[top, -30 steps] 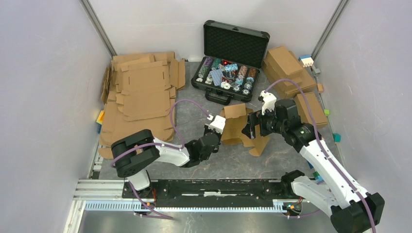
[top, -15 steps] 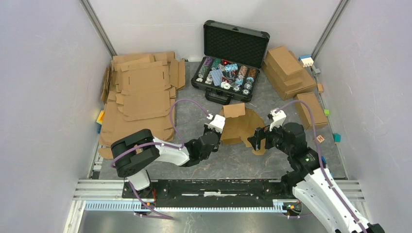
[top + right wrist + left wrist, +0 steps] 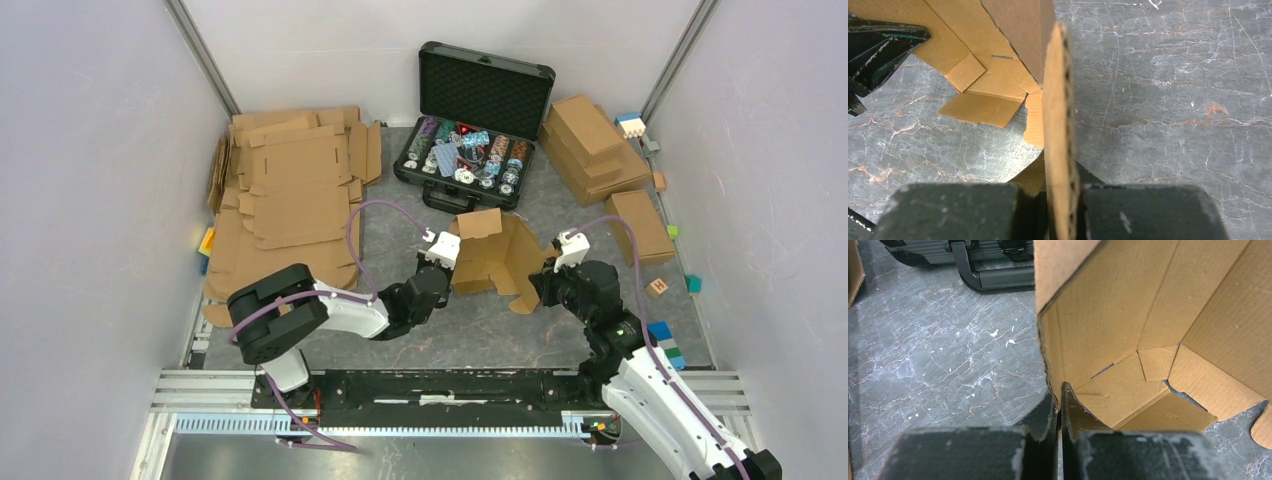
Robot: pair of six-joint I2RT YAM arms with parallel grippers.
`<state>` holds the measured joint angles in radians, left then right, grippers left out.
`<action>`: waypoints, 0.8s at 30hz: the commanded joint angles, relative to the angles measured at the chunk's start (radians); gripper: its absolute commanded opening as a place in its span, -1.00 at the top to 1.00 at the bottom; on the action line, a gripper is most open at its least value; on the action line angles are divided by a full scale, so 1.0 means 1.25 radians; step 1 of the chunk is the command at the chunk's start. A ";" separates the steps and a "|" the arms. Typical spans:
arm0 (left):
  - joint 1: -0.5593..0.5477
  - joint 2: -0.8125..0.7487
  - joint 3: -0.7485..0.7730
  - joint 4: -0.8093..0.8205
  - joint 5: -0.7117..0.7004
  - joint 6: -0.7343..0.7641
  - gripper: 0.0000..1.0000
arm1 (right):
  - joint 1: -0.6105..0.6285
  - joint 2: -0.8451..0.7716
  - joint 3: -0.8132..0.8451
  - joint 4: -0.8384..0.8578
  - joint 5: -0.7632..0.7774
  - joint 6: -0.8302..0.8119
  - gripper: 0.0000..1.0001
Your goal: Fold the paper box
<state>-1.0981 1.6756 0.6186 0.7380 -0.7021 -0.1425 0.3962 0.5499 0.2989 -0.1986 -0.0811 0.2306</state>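
The paper box (image 3: 490,255) is a half-folded brown cardboard sheet standing on the grey table, its walls raised around an open inside (image 3: 1128,315). My left gripper (image 3: 447,270) is shut on the box's left wall, and the wall's raw edge runs down between the black fingers (image 3: 1060,405). My right gripper (image 3: 542,285) is shut on the box's right panel. That panel shows edge-on (image 3: 1058,100) and passes straight between the jaws (image 3: 1060,185). The left gripper's black body (image 3: 878,50) appears across the box in the right wrist view.
An open black case of chips (image 3: 470,150) stands behind the box. Flat cardboard sheets (image 3: 290,200) are stacked at the left. Folded boxes (image 3: 590,145) sit at the back right, one nearer (image 3: 640,225). Small coloured blocks (image 3: 662,338) lie by the right arm.
My right gripper was open over the box. It has moved down and closed on the right panel, which now stands up. The left gripper has opened and closed again.
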 commanded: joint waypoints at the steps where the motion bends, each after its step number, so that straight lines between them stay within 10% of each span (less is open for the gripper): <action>1: 0.010 -0.003 0.020 -0.015 -0.001 -0.012 0.96 | -0.002 -0.005 0.041 -0.006 -0.038 -0.020 0.83; 24: 0.069 -0.040 0.012 -0.061 0.100 -0.048 0.95 | 0.015 0.110 0.137 -0.069 -0.321 -0.084 0.81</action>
<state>-1.0157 1.6531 0.6239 0.6815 -0.6239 -0.1562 0.4034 0.6746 0.4541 -0.3313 -0.4278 0.1242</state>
